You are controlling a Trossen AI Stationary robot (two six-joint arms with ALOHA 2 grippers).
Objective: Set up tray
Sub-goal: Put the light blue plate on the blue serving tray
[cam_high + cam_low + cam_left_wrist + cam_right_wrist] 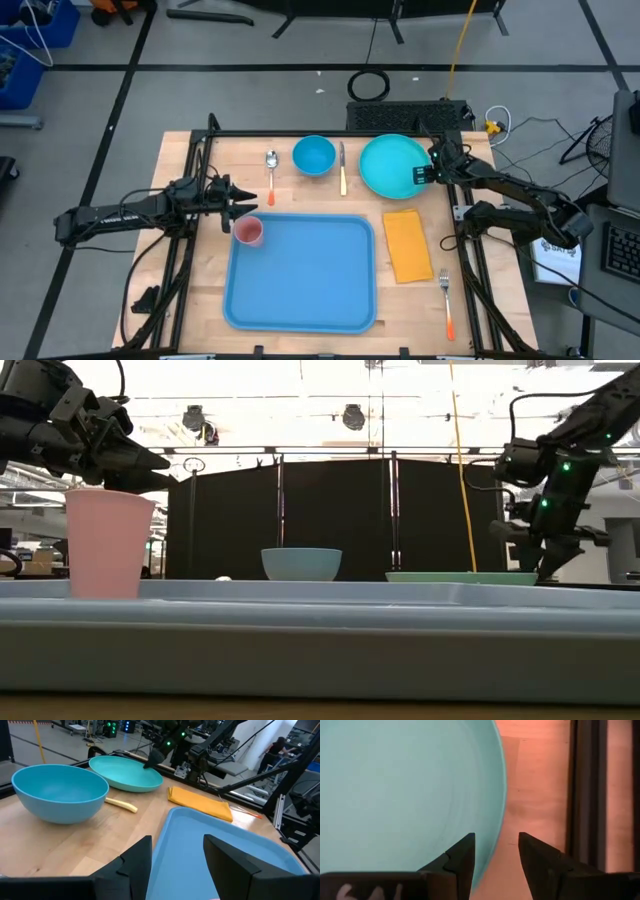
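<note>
The big blue tray (300, 272) lies flat on the wooden counter (190, 170), near its front edge. A pink cup (248, 232) stands in the tray's back left corner. The left gripper (238, 194) hangs just above the cup, its fingers open and holding nothing. The right gripper (432, 172) is at the edge of the teal plate (392, 165), with its fingers open over the rim. A blue bowl (314, 155) sits behind the tray, and a yellow napkin (407, 245) lies to the tray's right.

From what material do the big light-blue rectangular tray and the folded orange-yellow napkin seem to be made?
Big light-blue rectangular tray: probably moulded plastic, smooth with a slight sheen; rounded corners and a raised rim. Folded orange-yellow napkin: probably cloth or paper, matte; soft layered edges show in the left wrist view.
</note>
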